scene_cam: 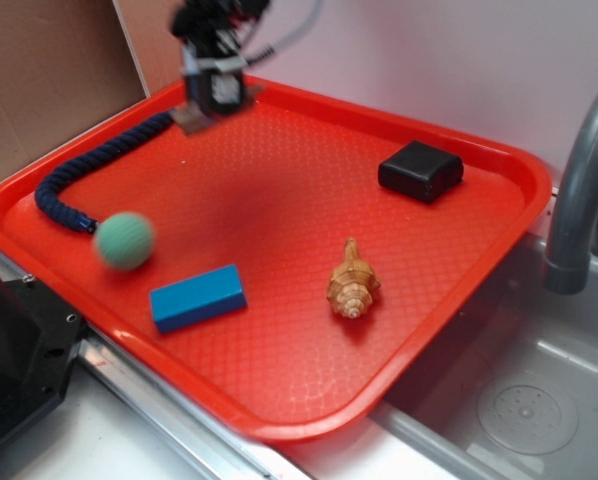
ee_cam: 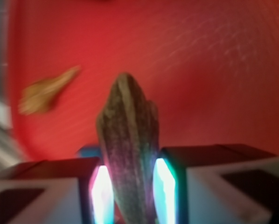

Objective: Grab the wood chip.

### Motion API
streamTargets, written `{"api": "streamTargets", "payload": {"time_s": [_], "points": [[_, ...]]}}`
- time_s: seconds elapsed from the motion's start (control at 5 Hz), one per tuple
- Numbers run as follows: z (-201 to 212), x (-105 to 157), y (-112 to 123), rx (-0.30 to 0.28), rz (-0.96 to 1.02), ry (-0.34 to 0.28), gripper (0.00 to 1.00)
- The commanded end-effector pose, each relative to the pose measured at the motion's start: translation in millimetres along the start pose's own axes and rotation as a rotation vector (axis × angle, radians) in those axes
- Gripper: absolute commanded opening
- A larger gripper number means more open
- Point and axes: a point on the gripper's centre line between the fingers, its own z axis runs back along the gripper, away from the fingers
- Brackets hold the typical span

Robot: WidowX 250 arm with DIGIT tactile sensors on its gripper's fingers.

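While the red tray (scene_cam: 499,200) lies across the counter beside a sink, a dark blue rope (scene_cam: 89,165) curls along its far left edge, and a green ball (scene_cam: 125,240), blurred, sits at the rope's near end. Just right of the ball lies a blue block (scene_cam: 198,297). Above the tray's far left part hangs the gripper (scene_cam: 204,112), lifted clear of the surface, and a small grey-brown tip shows under it. The wrist view makes this plain: the two fingers (ee_cam: 102,193) are clamped on the wood chip (ee_cam: 129,140), one pad on each side edge, with the pointed end standing out ahead of them.

The chip looks thin, stiff and light, with a rough grain that should give the pads some bite. Being a sliver, it may well split or twist if pinched hard near a point, so a hold across its broad middle seems the safest. By that reckoning the present grip looks sound.

Farther right, a tan seashell (scene_cam: 353,283) lies near the tray's middle, and a black box (scene_cam: 420,169) rests toward the far right.

How much of the chip sits behind the pads is hidden. The wrist view is smeared, the exterior view shows only a scrap of wood, and the arm is cut off at the top.
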Motion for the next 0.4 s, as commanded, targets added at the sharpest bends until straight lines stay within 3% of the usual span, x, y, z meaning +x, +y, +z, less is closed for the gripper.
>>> {"api": "streamTargets", "payload": {"time_s": [0.0,0.2], "points": [[72.1,-38.9,-52.1,-0.023,0.022,-0.103,0.00],[73.5,-32.0,-54.5,0.017,0.070,-0.030,0.00]]}}
